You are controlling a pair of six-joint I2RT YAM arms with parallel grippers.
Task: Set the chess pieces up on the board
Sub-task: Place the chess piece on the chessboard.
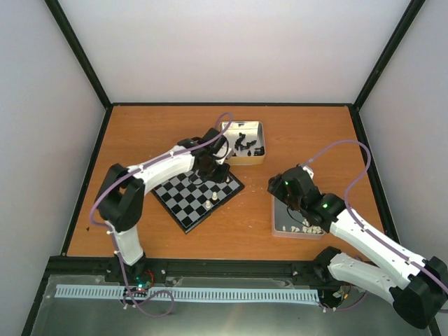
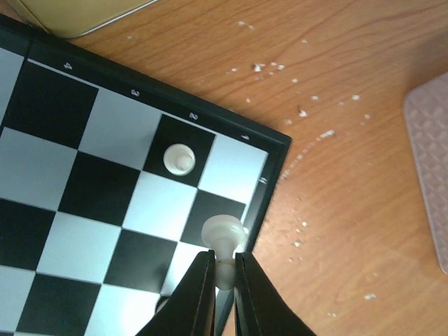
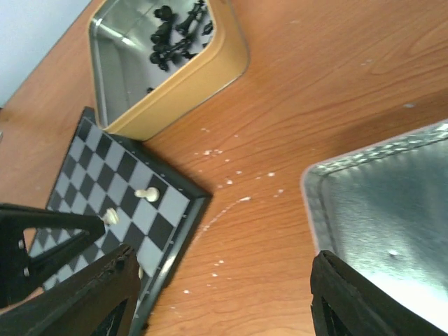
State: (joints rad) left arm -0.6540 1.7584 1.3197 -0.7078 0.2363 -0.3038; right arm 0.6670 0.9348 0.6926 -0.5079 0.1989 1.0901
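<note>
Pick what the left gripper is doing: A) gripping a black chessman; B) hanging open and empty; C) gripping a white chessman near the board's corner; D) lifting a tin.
C: the left wrist view shows the left gripper shut on a white chessman over the board, near its corner.

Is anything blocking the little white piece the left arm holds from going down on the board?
Nothing visible does. The left end effector grips the white piece over the board near its corner, and the squares around it look bare. A second white piece stands on a nearby black square, clear of it.
</note>
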